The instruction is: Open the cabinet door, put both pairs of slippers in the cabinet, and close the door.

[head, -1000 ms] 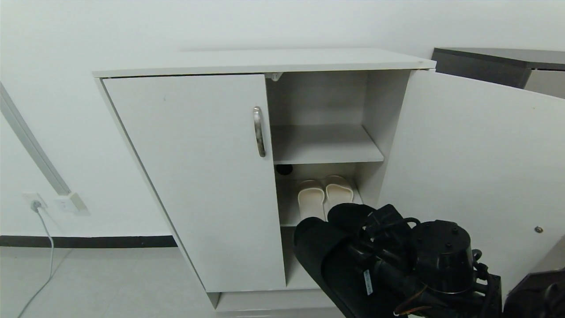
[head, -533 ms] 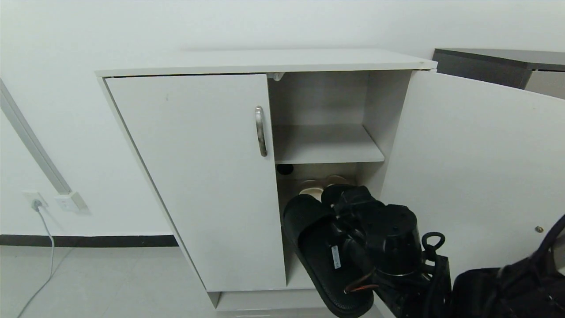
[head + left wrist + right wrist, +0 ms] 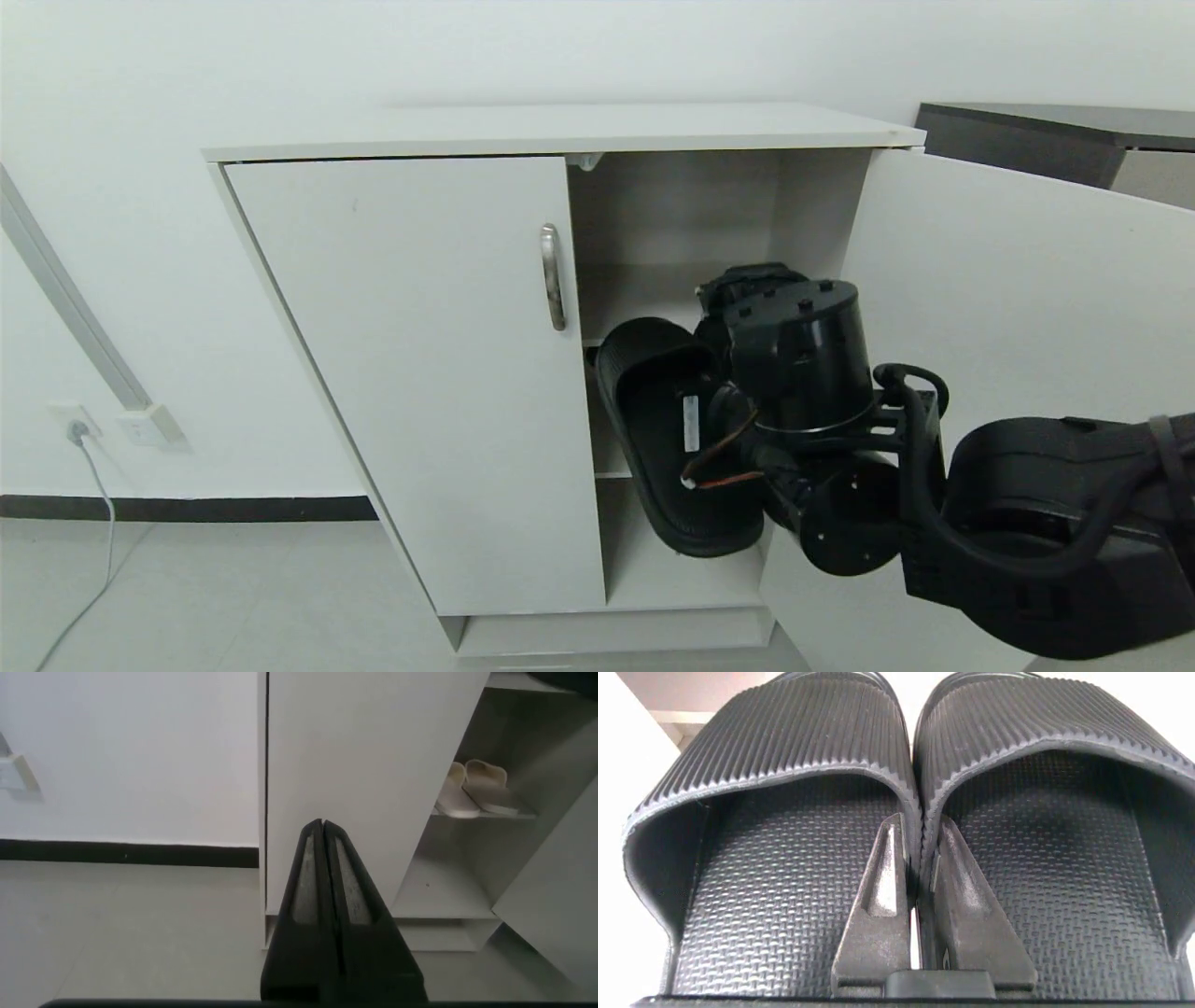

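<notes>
A white cabinet (image 3: 560, 126) stands with its left door (image 3: 411, 373) closed and its right door (image 3: 1008, 299) swung open. My right gripper (image 3: 920, 896) is shut on the pair of black slippers (image 3: 906, 775), pinching their two inner edges together. In the head view the black slippers (image 3: 672, 448) hang upright in the cabinet's opening, level with the middle shelf and just below the upper shelf (image 3: 644, 289). A pair of beige slippers (image 3: 476, 789) lies on a shelf inside the cabinet. My left gripper (image 3: 323, 859) is shut on nothing, low above the floor, facing the closed door.
The closed door carries a metal handle (image 3: 551, 277) beside the opening. The bottom compartment (image 3: 672, 569) lies below the slippers. A dark-topped counter (image 3: 1055, 131) stands behind the open door. A wall socket with a cable (image 3: 79, 434) is at the far left.
My right arm has risen and gone forward with the black slippers, from below the opening up into it. The beige pair is now hidden behind them in the head view.
</notes>
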Robot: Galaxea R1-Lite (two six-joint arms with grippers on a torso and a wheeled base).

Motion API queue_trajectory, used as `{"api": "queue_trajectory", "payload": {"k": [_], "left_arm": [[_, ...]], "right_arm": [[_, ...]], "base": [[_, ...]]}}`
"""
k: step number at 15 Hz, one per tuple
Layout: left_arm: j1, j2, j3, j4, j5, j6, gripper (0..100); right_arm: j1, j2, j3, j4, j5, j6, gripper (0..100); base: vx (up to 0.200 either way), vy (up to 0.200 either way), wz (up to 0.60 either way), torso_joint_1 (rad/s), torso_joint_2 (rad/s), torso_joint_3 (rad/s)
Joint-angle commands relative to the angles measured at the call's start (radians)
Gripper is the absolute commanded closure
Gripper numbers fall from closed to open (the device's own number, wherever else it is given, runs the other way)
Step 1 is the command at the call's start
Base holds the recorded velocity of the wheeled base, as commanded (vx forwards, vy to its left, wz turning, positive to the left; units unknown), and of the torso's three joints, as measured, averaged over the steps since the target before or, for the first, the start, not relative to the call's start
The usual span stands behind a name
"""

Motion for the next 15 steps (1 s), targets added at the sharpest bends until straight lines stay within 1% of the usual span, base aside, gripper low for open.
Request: {"api": "queue_trajectory", "payload": {"k": [1, 4, 9, 15], "left_arm": [[0.000, 0.000, 0.000, 0.000, 0.000, 0.001, 100], [0.000, 0.000, 0.000, 0.000, 0.000, 0.001, 100], [0.000, 0.001, 0.000, 0.000, 0.000, 0.001, 100], [0.000, 0.000, 0.000, 0.000, 0.000, 0.002, 100]], "right_arm": [[-0.033, 0.028, -0.055, 0.007, -0.005, 0.004, 100], [-0.059, 0.052, -0.056, 0.008, -0.005, 0.033, 100], [-0.059, 0.048, -0.056, 0.023, -0.004, 0.037, 100], [-0.059, 0.054, -0.059, 0.025, -0.004, 0.034, 100]], "base": [[0.000, 0.000, 0.00, 0.000, 0.00, 0.000], [0.000, 0.000, 0.00, 0.000, 0.00, 0.000], [0.000, 0.000, 0.00, 0.000, 0.00, 0.000], [0.200, 0.000, 0.00, 0.004, 0.00, 0.003]]}}
